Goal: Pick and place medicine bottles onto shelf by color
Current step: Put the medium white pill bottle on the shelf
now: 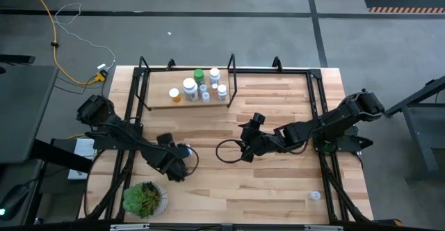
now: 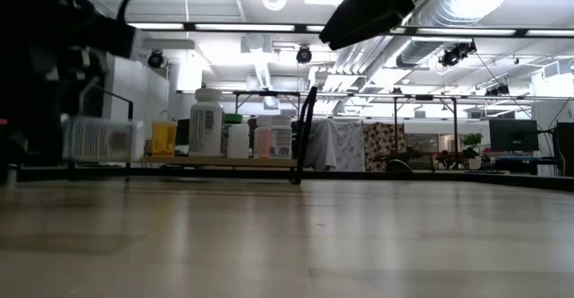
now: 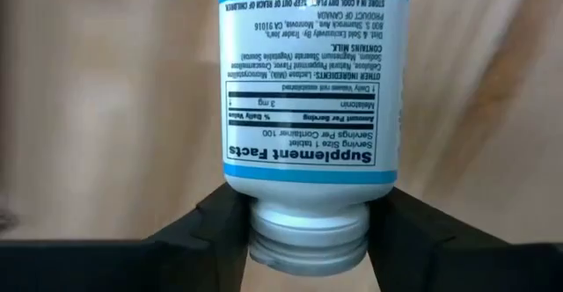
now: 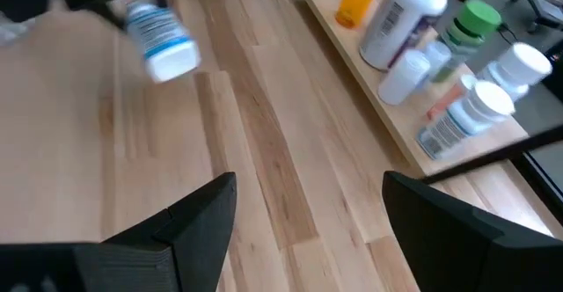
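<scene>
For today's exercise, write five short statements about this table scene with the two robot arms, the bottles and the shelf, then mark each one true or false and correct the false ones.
1. The left tool grips a blue-and-white bottle by its cap. True.
2. The right tool holds a bottle. False: it is open and holds nothing.
3. An orange bottle stands on the shelf. True.
4. The potted plant stands on the shelf. False: it stands at the table's near left corner.
5. The green-capped bottle lies on the bare table. False: it is on the shelf.
</scene>
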Motion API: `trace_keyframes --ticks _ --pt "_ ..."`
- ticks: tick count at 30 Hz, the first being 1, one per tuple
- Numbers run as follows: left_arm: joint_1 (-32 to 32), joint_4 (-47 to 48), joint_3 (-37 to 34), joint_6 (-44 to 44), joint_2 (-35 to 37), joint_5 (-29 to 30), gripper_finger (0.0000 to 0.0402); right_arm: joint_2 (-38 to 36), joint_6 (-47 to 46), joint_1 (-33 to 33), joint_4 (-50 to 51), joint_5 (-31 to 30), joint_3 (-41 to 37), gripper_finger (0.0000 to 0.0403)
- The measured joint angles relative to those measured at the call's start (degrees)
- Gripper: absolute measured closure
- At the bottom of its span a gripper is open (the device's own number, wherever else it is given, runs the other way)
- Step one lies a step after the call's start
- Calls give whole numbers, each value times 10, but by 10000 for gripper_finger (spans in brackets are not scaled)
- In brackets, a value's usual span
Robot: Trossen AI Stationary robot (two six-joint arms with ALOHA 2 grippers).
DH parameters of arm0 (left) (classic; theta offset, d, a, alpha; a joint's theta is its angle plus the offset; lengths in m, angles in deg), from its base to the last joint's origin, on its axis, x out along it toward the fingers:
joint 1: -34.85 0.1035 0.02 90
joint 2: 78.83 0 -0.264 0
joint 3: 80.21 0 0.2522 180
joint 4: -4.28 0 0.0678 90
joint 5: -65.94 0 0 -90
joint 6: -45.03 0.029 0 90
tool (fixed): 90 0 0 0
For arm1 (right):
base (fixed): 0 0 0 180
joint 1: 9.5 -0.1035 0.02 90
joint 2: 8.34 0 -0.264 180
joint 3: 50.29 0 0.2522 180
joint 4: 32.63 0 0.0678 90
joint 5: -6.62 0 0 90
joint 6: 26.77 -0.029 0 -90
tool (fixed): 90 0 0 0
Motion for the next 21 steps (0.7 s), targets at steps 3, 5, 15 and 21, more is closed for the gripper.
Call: trace_keyframes --ticks 3,5,15,21 --pt "0 24 13 20 33 58 235 14 1 0 -40 8 0 126" --pt "0 33 18 30 50 109 234 32 -18 3 -76 11 0 126" --pt "-14 26 23 50 54 315 232 189 -125 96 -418 192 0 126" --pt "-35 28 15 46 50 355 232 248 -191 151 -565 280 -1 126"
